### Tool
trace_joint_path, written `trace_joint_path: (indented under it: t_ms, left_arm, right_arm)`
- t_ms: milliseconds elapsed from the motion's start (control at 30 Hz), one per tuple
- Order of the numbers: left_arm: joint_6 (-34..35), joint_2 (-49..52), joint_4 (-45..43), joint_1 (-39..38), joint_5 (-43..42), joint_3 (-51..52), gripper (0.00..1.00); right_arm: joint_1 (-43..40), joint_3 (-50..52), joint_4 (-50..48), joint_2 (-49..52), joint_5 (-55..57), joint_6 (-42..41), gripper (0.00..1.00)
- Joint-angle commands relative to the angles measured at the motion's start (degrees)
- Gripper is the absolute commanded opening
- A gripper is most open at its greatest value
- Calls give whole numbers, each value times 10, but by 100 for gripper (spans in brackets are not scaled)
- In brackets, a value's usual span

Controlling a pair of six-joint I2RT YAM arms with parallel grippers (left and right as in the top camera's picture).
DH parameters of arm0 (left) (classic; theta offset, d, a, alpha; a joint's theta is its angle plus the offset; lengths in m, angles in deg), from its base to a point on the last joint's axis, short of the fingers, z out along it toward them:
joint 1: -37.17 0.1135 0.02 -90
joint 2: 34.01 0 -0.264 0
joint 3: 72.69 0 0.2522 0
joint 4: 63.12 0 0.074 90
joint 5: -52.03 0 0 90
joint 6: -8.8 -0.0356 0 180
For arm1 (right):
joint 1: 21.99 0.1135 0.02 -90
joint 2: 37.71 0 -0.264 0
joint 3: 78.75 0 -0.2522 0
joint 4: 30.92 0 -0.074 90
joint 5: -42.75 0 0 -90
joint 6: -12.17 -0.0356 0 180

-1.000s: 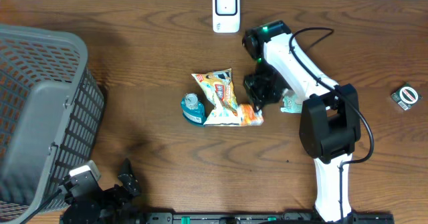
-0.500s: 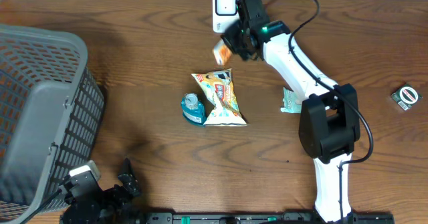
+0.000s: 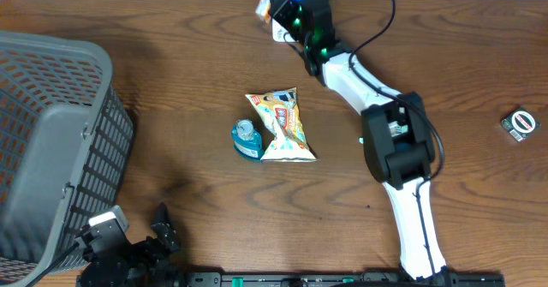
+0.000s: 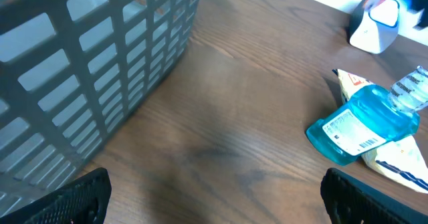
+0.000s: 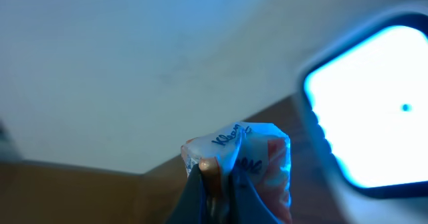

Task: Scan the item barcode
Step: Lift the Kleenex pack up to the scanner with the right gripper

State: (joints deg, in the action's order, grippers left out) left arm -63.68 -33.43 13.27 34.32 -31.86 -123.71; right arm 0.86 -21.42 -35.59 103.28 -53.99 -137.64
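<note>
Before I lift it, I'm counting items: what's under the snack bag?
A blue bottle shows at the snack bag's left edge, touching it. Anything fully beneath the bag is covered, so I cannot tell.

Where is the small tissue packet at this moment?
Overhead view, top centre: the tissue packet is held by the right gripper, just left of the white scanner.

You've got a grey slatted basket (image 3: 51, 141) filling the left end of the wooden table (image 3: 188, 73); from the left wrist view its wall (image 4: 100, 63) stands close by. Near the table's middle a yellow snack bag (image 3: 282, 126) lies flat, with a blue bottle (image 3: 247, 139) on its side touching the bag's left edge, white label up (image 4: 361, 127). Well apart, near the right edge, you'll see a small tape roll (image 3: 519, 122)
</note>
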Motion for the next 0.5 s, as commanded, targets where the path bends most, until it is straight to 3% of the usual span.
trace_joint_path:
  t_ms: [0,267,467]
  left_arm:
    - [-9,-3,-1,-2,-1,-3,99]
    - [-9,-3,-1,-2,-1,-3,99]
    - [-9,-3,-1,-2,-1,-3,99]
  right_arm:
    - [-13,0,-23,16,43,15,1]
    - [-23,0,-20,-15,22,103,1]
    - [-59,0,140,-82,27,163,1]
